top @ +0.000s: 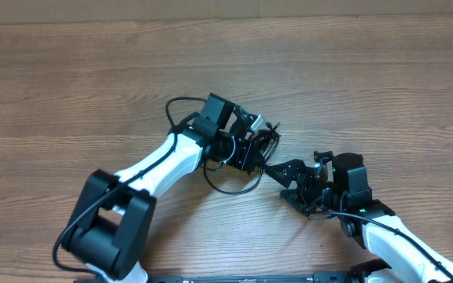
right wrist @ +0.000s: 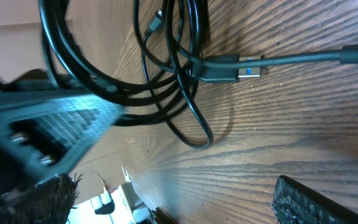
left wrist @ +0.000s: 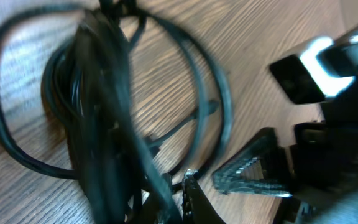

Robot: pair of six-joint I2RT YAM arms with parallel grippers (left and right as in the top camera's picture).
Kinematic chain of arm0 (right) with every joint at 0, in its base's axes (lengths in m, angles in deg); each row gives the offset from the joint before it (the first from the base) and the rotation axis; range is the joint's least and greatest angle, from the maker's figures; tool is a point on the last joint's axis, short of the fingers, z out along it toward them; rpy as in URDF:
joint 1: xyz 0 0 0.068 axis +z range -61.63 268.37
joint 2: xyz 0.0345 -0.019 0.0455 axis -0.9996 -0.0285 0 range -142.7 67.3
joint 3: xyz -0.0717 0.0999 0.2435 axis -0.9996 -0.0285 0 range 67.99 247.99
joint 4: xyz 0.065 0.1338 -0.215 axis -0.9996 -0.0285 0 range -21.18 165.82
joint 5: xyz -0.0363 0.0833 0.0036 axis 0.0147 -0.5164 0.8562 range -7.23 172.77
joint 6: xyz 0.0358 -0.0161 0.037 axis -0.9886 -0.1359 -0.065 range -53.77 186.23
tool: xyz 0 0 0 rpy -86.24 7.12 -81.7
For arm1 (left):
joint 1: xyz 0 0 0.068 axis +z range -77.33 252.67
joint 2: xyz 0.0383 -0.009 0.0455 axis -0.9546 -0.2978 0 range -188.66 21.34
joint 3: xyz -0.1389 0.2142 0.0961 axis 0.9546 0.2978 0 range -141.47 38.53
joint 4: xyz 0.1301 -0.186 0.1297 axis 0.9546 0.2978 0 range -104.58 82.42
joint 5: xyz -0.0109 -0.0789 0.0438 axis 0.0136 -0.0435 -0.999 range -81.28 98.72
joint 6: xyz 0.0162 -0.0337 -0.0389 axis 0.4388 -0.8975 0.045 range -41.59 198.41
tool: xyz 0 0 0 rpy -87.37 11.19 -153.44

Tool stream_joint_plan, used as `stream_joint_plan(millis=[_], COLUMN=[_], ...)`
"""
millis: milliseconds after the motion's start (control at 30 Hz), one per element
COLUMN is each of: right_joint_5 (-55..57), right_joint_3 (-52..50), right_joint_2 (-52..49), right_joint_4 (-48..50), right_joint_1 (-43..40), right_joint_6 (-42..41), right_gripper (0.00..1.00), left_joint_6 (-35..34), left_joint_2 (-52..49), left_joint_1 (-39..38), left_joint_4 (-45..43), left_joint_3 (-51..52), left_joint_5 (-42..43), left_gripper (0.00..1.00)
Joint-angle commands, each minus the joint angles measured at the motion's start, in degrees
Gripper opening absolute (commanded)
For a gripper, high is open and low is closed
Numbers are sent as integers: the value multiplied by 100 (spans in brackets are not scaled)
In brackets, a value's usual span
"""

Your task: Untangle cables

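Cables (right wrist: 185,87) (thin, black) in tangled loops

The cables (right wrist: 219,68) hang in loose loops from the left gripper (top: 258,148). The far part of the table (top: 226,55) gives wide room to pass.
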Motion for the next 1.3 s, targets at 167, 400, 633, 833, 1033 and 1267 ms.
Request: stream_joint_plan(millis=[167,400,633,833,1033,1267], right_joint_5=[308,330,328,328,-37,-63], right_joint_3=[20,20,20,20,20,20], right_joint_2=[63,63,63,66,413,1036], right_joint_4=[-173,-175,-243,-415,-807,-1040], right_joint_1=[-22,-22,-22,-81,-503,-503], right_joint_6=[44,46,138,564,647,754], right_gripper=[100,100,100,99,100,100], left_joint_6=[-144,-195,-13,90,280,693], left_joint_2=[-376,-372,-341,-341,-439,-507], left_joint_1=[245,807,929,879,332,129], left_joint_4=[555,1832,3606,4218,3569,2302], left_joint_3=[-107,-800,-2402,-3176,-2446,-1478], left_joint_5=[-1327,-1810,-2380,-2015,-3362,-4697], left_gripper=[37,94,98,100,100,96])
